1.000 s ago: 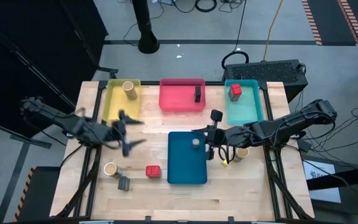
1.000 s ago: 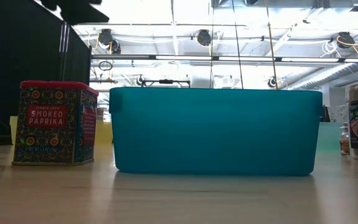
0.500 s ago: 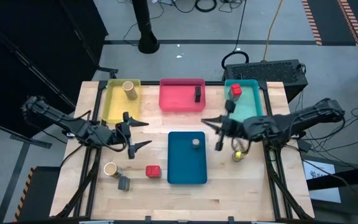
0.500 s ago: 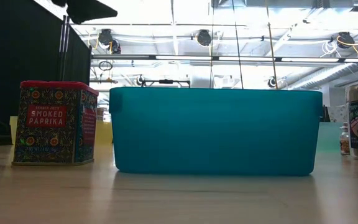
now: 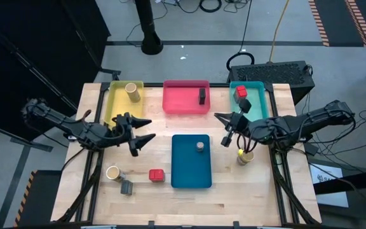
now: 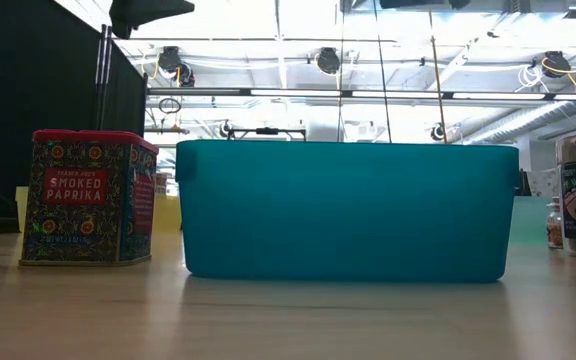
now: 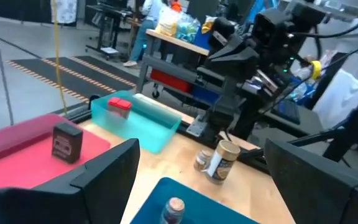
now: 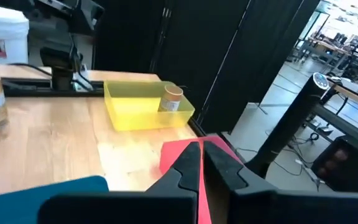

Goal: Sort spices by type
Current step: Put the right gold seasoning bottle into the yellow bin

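High view: left gripper (image 5: 140,132) open, empty, beside yellow tray (image 5: 114,105). Right gripper (image 5: 228,124) closed, empty, between blue tray (image 5: 189,175) and teal tray (image 5: 253,111). Tan jar (image 5: 112,172), red box (image 5: 156,175), grey box (image 5: 126,187) loose on table (image 5: 234,197).

Yellow tray (image 5: 115,109), pink tray (image 5: 182,105), teal tray (image 5: 254,113), blue tray (image 5: 186,168).

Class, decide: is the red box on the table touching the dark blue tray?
Apart. The high view shows bare wood between the red box and the dark blue tray.
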`<control>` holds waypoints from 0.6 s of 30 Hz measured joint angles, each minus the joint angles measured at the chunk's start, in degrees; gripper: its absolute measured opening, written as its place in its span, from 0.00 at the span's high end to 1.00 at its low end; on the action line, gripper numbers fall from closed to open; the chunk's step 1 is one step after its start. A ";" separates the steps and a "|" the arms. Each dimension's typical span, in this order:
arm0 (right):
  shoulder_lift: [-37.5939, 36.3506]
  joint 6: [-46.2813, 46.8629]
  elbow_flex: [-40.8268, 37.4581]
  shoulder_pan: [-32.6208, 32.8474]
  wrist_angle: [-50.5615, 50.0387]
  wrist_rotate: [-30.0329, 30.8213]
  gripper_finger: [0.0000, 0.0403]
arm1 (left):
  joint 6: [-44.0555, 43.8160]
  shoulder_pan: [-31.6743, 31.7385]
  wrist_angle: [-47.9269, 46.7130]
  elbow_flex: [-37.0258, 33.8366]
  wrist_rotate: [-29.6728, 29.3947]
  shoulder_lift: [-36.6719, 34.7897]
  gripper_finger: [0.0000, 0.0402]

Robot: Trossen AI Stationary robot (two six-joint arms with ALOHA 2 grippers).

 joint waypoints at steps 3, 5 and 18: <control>0.02 0.08 0.00 0.00 -1.66 0.00 1.00 | -0.05 0.00 0.09 0.00 -1.42 0.37 0.13; 0.03 0.48 0.00 0.00 -2.06 0.00 1.00 | -0.03 0.00 0.03 0.00 -2.10 1.02 0.13; 0.74 31.01 6.73 5.88 -31.55 -1.21 1.00 | 0.10 0.04 -3.06 0.00 -13.62 3.99 0.13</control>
